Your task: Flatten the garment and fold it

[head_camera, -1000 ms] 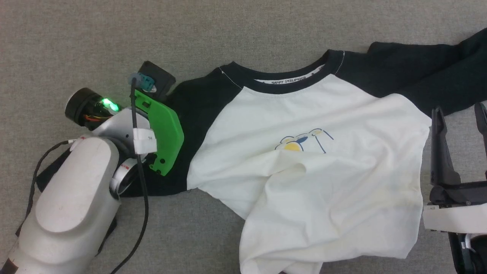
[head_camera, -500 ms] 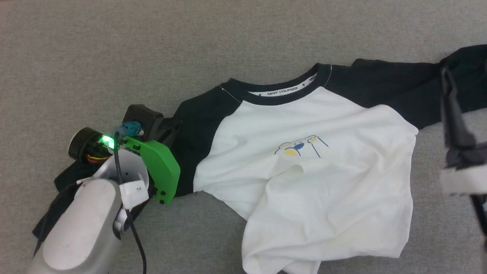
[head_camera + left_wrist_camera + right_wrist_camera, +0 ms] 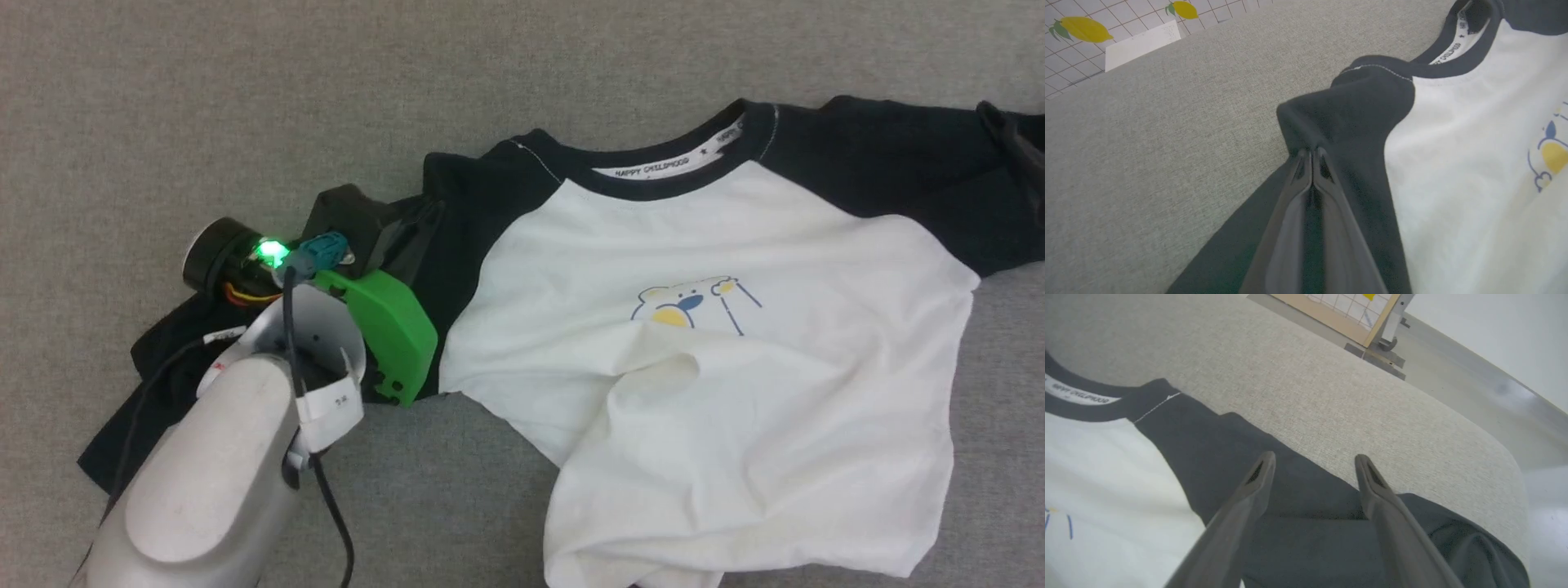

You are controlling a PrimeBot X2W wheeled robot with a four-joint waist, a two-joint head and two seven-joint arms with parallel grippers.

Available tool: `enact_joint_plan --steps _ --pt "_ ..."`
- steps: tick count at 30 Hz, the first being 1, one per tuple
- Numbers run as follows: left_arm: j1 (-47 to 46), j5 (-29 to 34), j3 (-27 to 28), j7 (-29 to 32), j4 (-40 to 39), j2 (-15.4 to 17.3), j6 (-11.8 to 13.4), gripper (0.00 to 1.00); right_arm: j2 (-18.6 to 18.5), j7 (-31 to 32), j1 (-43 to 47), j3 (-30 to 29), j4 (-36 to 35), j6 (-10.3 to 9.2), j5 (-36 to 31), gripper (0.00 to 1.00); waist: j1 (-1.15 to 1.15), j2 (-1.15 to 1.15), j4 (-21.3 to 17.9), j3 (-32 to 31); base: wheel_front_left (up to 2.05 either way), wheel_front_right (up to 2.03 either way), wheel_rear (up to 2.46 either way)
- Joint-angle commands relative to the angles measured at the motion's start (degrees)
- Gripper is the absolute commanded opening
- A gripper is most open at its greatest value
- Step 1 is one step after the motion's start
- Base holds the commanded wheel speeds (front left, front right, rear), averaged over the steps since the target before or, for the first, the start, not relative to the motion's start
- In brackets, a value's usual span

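Pinched together since a second ago, the left gripper (image 3: 1311, 157) now clamps a raised ridge of the garment's (image 3: 735, 392) left sleeve (image 3: 1347, 106), at 9 o'clock from the bear print (image 3: 694, 302) in the head view. The garment lies face up on the grey cloth surface (image 3: 245, 98), neckband (image 3: 653, 184) at 12 o'clock and its white hem rumpled toward 6 o'clock. The right gripper (image 3: 1314, 458) holds its fingers well apart above the right sleeve (image 3: 1298, 506), at 3 o'clock; whether they touch it I cannot tell.
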Motion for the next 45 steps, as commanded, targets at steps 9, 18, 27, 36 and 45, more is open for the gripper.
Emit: enact_joint_plan --steps 9,18,27,36,45 --pt "-2.6 0.5 -1.5 -0.8 0.9 -1.6 -0.6 0.00 -7.2 2.0 -5.1 10.4 3.5 -0.10 4.3 1.00 0.00 0.00 4.1 3.9 0.00 0.00 0.00" --pt "-3.3 -0.1 -2.5 -1.3 2.4 -2.6 -1.1 0.00 -14.1 13.1 -5.4 20.1 5.6 -0.10 12.3 0.49 0.00 0.00 6.4 4.6 0.00 0.00 0.00" --pt "-3.8 -0.9 -2.0 -4.2 4.4 -2.7 -1.4 0.00 -17.2 6.4 -8.4 23.8 6.1 -0.10 9.9 0.00 0.00 0.00 5.9 3.0 0.00 0.00 0.00" --pt "-5.1 0.7 1.6 -15.5 5.2 -3.4 1.4 0.00 -6.2 -18.7 -10.8 17.9 14.4 -0.10 0.6 0.00 0.00 0.00 2.0 -3.6 0.00 0.00 0.00" --pt "-7.2 2.7 5.5 -20.5 0.1 -1.6 4.7 0.00 4.3 -29.7 -9.8 6.4 12.4 -0.10 -5.3 0.00 0.00 0.00 -1.8 -14.4 0.00 0.00 0.00"
